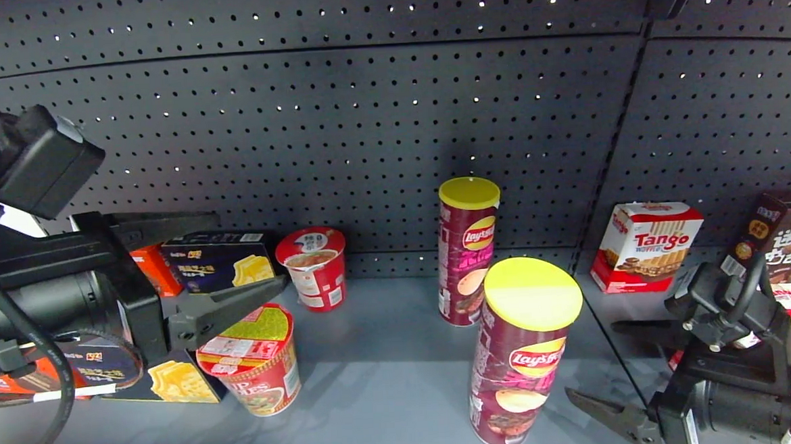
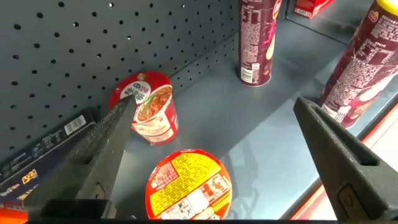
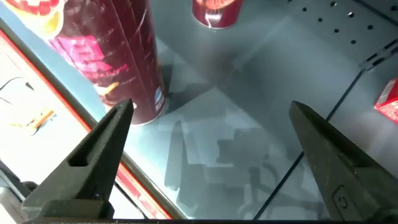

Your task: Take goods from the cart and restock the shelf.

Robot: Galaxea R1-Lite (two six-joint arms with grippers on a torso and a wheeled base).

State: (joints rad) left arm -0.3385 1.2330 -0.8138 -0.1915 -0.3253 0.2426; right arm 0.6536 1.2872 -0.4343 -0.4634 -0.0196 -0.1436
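**Both pincers released over the shelf**

Left arm: stretched level across the shelf [image 1: 390, 378], with the left pincer [image 2: 214, 106] spread wide and grasping nothing. Directly under its gap, the near noodle cup [image 2: 188, 185], standing on the shelf with its lid up. Just beyond one finger, closer to the pegboard wall [image 1: 363, 115], the far noodle cup [image 2: 148, 107], also standing.

Right arm: low at the shelf's front edge, with the right pincer [image 3: 211, 107] likewise spread wide and empty. Just beside one finger, the near chip can [image 3: 121, 56], upright close to the front lip. Farther back from that pincer, toward the wall, the far chip can [image 1: 468, 252], upright too and apart from the near one.

By count: two noodle cups, both red. Two chip cans, both maroon with yellow lids. Around the left pincer, two dark boxes [image 1: 218, 262] with a yellow picture, one behind it and one beneath the arm, plus one orange box [image 1: 151, 268] behind. On the right pincer's outer side, two red-and-white wafer boxes [image 1: 644, 246] and one brown box [image 1: 785, 232], all well apart from the cans.
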